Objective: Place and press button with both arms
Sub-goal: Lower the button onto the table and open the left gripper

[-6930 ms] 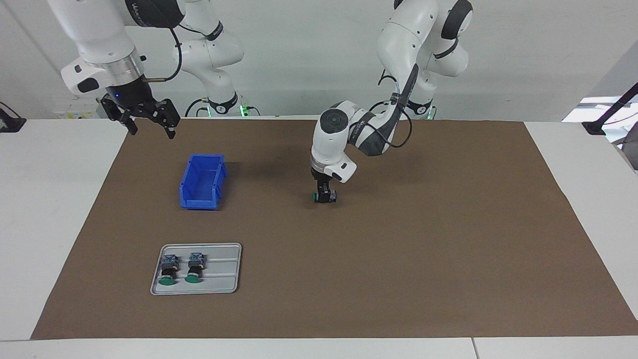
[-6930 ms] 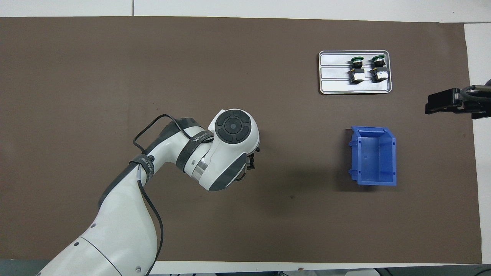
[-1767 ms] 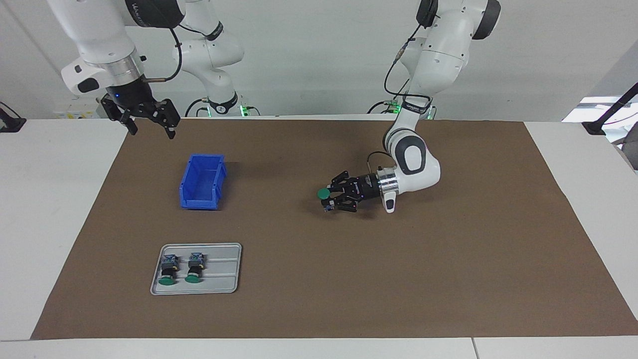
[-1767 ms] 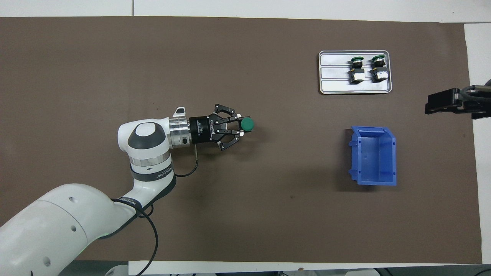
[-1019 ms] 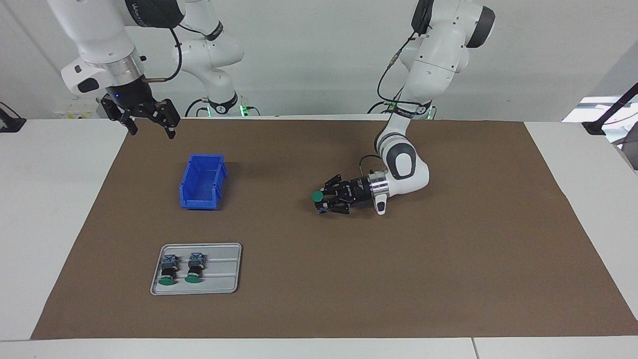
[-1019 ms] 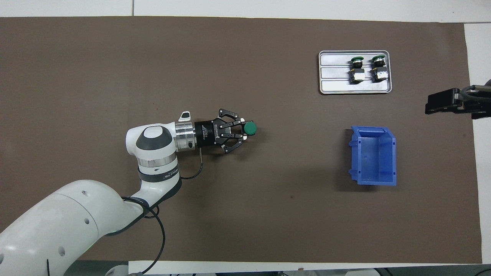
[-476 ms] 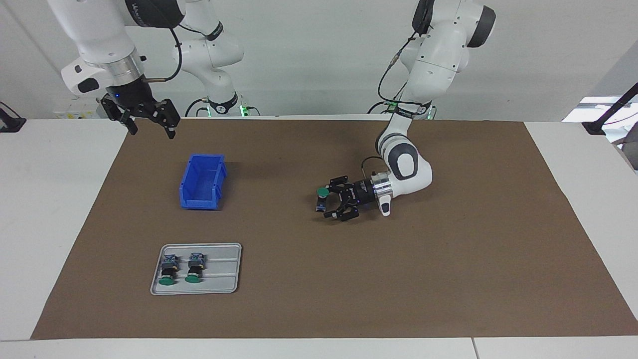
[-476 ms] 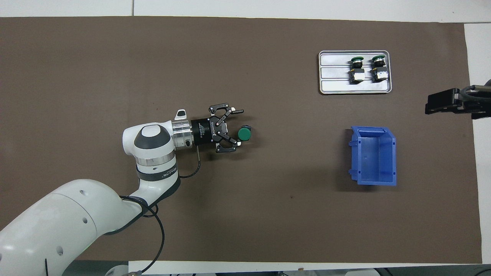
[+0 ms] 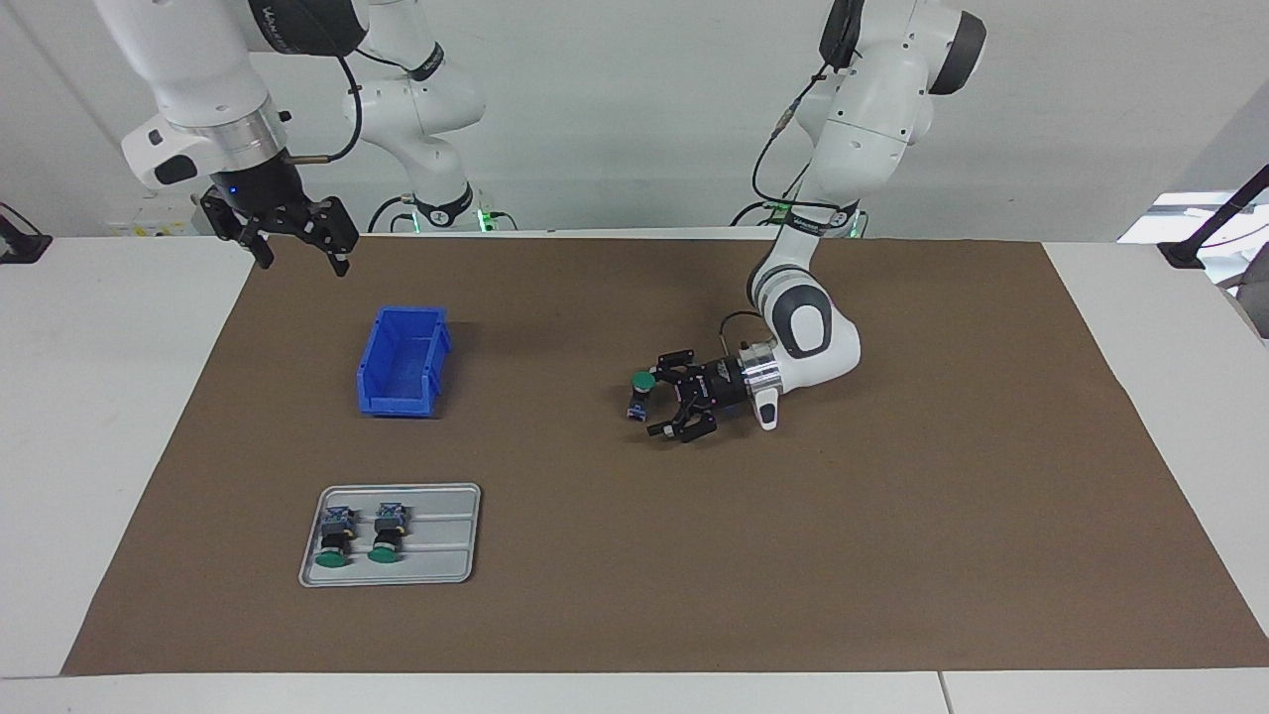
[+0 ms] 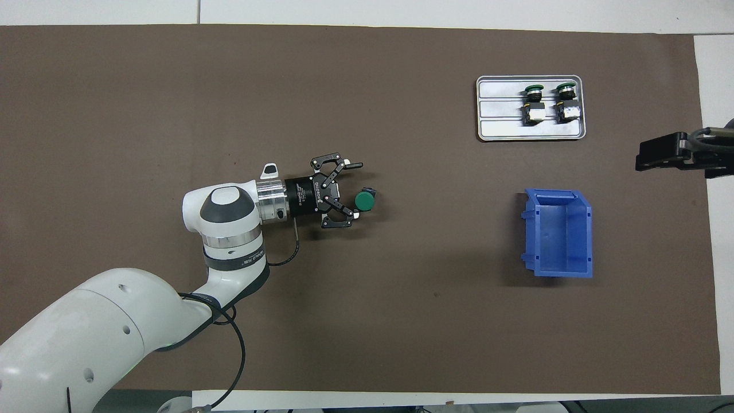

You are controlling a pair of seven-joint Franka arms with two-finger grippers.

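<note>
One button point(image 9: 642, 389) stands upright on the brown mat near its middle, green cap up; it also shows in the overhead view point(image 10: 364, 200). My left gripper point(image 9: 655, 404) lies level just above the mat, open, with the button between its spread fingers and close to the finger nearer the robots; it shows in the overhead view too point(image 10: 356, 191). It holds nothing. My right gripper point(image 9: 302, 263) is open and empty, waiting in the air over the mat's edge at the right arm's end point(image 10: 654, 158).
A blue bin point(image 9: 402, 362) point(image 10: 559, 232) sits empty toward the right arm's end. Farther from the robots, a grey tray point(image 9: 446, 540) point(image 10: 516, 129) holds two more green-capped buttons point(image 9: 332, 540) point(image 10: 533, 103) lying on their sides.
My left gripper, shut on the button one second ago, has opened and let it go; the button now stands free on the mat. The right arm has not moved.
</note>
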